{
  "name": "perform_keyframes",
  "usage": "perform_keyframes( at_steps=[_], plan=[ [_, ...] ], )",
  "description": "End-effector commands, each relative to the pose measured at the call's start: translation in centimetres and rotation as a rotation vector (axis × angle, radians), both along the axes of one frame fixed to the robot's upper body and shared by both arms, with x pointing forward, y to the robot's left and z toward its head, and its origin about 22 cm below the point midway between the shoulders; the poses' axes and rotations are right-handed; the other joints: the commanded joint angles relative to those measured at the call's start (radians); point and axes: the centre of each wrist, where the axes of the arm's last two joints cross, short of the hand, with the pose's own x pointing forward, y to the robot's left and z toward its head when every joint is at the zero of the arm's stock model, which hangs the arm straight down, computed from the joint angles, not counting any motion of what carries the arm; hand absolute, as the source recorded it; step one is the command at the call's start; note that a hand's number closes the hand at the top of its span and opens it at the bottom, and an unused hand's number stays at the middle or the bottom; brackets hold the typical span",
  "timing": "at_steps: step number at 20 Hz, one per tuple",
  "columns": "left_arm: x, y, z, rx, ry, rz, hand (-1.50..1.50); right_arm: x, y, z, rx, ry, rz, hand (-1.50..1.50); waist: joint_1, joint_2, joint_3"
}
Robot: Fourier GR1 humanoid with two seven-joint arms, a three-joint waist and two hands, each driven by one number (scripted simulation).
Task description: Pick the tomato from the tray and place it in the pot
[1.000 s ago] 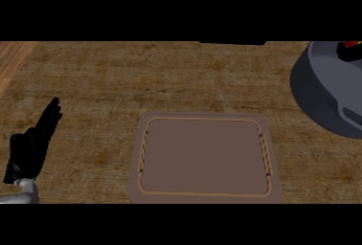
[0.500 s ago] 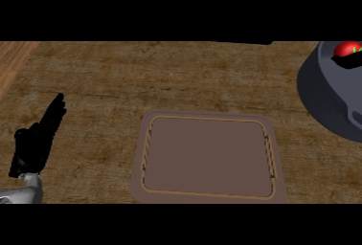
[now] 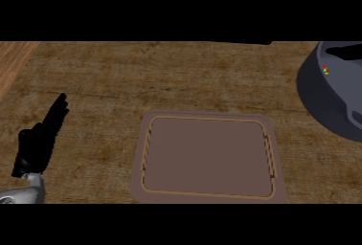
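Note:
The brown square tray (image 3: pixel 207 119) lies at the centre of the counter with nothing on it. At the right edge stands the dark grey pot (image 3: pixel 322 103), cut off by the frame. A small red and green speck of the tomato (image 3: pixel 324 70) shows just inside the pot's rim; the rest of it is hidden. My left hand (image 3: pixel 39 143) rests at the lower left, open with fingers straight and pointing up, well apart from the tray. My right hand shows in part over the pot.
A brown textured counter top (image 3: pixel 176 76) runs all round the tray. A lighter wooden strip (image 3: pixel 13 60) shows at the far upper left corner.
Half a second ago more of the red tomato showed inside the pot; now only a speck is visible at the rim. The left hand has barely moved.

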Motion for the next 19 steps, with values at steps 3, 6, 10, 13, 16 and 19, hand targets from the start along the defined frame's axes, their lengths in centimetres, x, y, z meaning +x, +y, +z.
perform_keyframes(
  at_steps=[3, 6, 10, 13, 16, 19],
  plan=[
    [-0.2, 0.4, 0.1, -0.003, 0.012, 0.018, 0.00, -0.4, -1.2, 1.2, 0.248, -0.265, 0.035, -1.50, -0.019, -0.008, 0.000],
    [0.3, -0.2, 0.1, 0.005, 0.003, 0.027, 0.00, -0.6, -1.4, 0.3, 0.317, -0.244, 0.050, -1.50, -0.026, -0.010, -0.003],
    [-1.7, 1.4, -0.8, 0.001, 0.027, 0.027, 0.00, -2.2, -4.2, 0.4, 0.365, -0.204, 0.082, -1.50, -0.031, -0.018, -0.004],
    [-0.7, 1.7, -1.2, -0.008, 0.010, 0.034, 0.00, -3.0, -5.8, 1.4, 0.422, -0.195, 0.146, -1.50, -0.046, -0.019, -0.005],
    [-1.4, 1.2, -0.8, 0.008, 0.029, 0.055, 0.00, -5.9, -8.5, -1.8, 0.442, -0.240, 0.133, -1.50, -0.052, -0.022, -0.004],
    [-1.6, 1.9, -0.7, 0.001, 0.036, 0.046, 0.00, -7.0, -9.2, -3.3, 0.461, -0.233, 0.158, -1.50, -0.069, -0.031, -0.006]
  ],
)
